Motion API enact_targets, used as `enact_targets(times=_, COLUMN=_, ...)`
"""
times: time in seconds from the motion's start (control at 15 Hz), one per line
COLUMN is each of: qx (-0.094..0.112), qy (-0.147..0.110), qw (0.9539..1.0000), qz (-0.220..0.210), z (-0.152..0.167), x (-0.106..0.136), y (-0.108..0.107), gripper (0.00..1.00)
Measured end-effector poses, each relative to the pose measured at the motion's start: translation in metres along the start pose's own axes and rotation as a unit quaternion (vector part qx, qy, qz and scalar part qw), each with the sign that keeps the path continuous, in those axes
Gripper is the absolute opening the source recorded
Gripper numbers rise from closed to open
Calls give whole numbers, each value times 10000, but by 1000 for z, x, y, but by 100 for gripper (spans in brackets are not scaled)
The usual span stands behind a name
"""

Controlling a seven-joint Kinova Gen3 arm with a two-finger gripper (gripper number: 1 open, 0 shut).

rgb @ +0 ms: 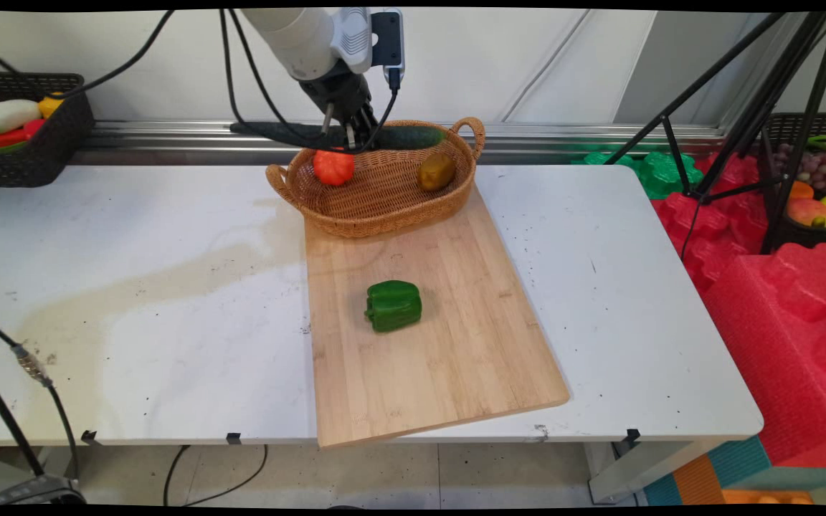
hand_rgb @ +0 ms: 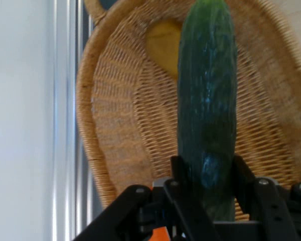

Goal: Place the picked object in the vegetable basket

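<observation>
Wicker basket (rgb: 384,208) — oval, tightly woven, with a loop handle at each end — sits at the far end of a pale bamboo cutting board (rgb: 442,344) on the white table (rgb: 133,301). Inside it lie one glossy red tomato (rgb: 333,167) and one dull yellow-brown rounded fruit (rgb: 436,172), well apart. One blocky green bell pepper (rgb: 393,306) rests on its side near the middle of the board. One long, dark green cucumber (hand_rgb: 206,100), its skin finely bumpy, is clamped between the black fingers of the gripper (rgb: 350,134) — they close around its middle, and it lies level above the basket's far rim, pointing toward the right handle. The white arm reaches down from the upper left, with the hand just over the tomato.
</observation>
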State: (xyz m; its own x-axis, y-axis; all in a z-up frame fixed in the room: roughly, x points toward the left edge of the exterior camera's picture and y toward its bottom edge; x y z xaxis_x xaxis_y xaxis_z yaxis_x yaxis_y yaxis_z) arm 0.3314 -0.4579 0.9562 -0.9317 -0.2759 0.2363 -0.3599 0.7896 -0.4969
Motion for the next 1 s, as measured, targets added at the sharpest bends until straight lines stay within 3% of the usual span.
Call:
enact_targets(times=0.4, qx=-114, qy=-235, qw=9988, qz=414, z=41, x=-2, y=-25, gripper=0)
enact_targets(times=1.0, qx=-486, qy=-414, qw=9941, qz=871, z=85, x=-3, y=-26, gripper=0)
